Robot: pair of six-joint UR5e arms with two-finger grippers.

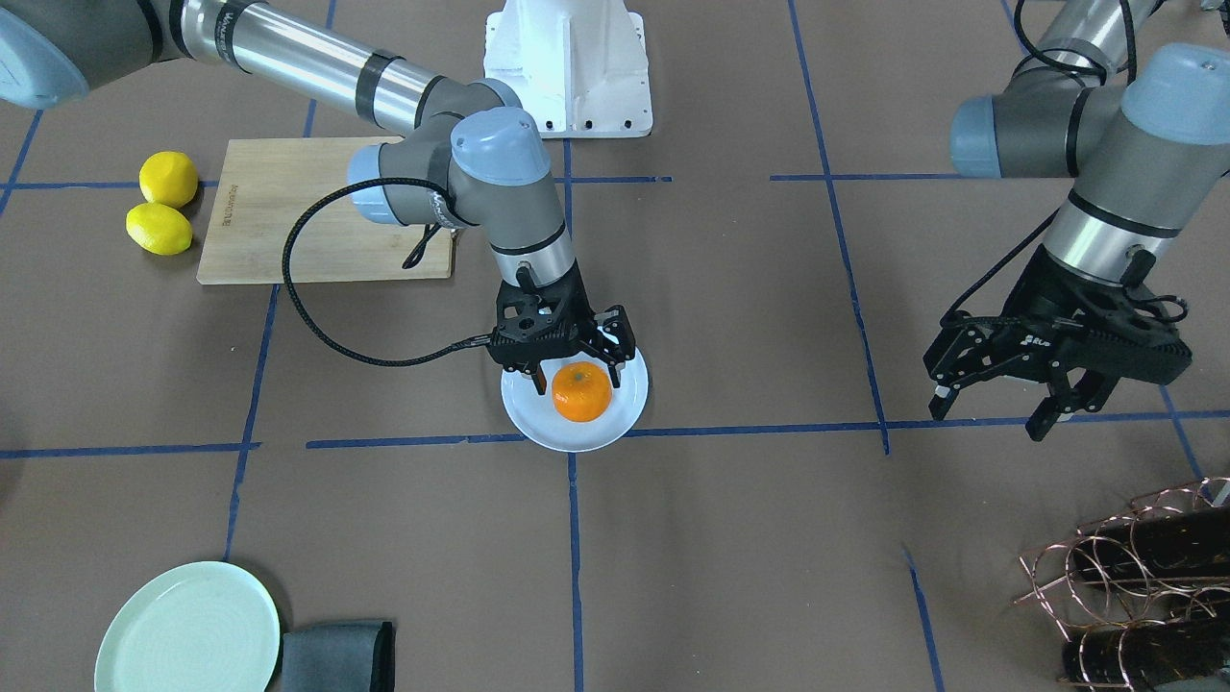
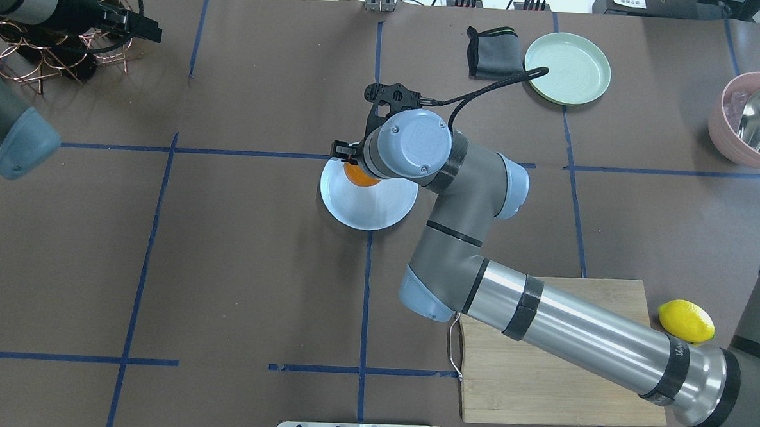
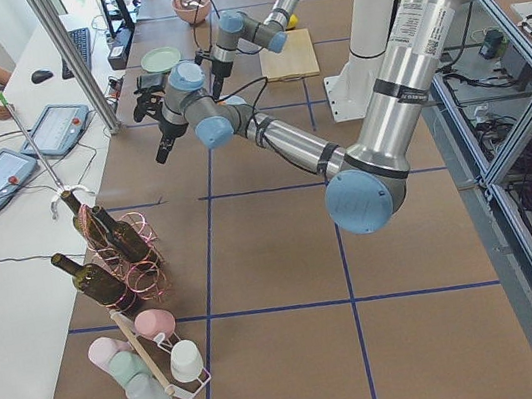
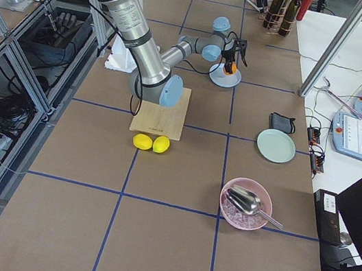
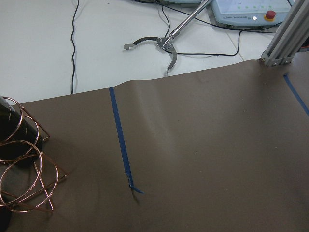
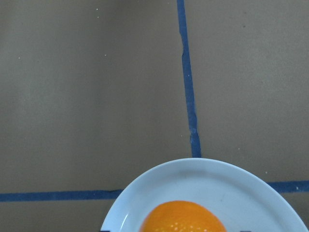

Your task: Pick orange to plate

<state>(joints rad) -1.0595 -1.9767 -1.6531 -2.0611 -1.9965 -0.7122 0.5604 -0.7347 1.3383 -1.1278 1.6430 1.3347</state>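
Orange (image 1: 581, 394) sits on the plate (image 1: 615, 432), inside the rim. Right gripper (image 1: 575, 373) hangs directly over the plate, jaws spread about one orange wide and straddling the fruit's top from both sides. The pads don't press it but stand just off. The fruit is round, so there's no long axis to line up. Left gripper (image 1: 995, 413) is well apart from the plate, jaws spread, empty. We judge the next move is the right arm lifting straight up off the plate.

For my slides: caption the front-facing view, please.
Right gripper, jaws open, flanks the orange resting on the plate; left gripper hangs open, aside.
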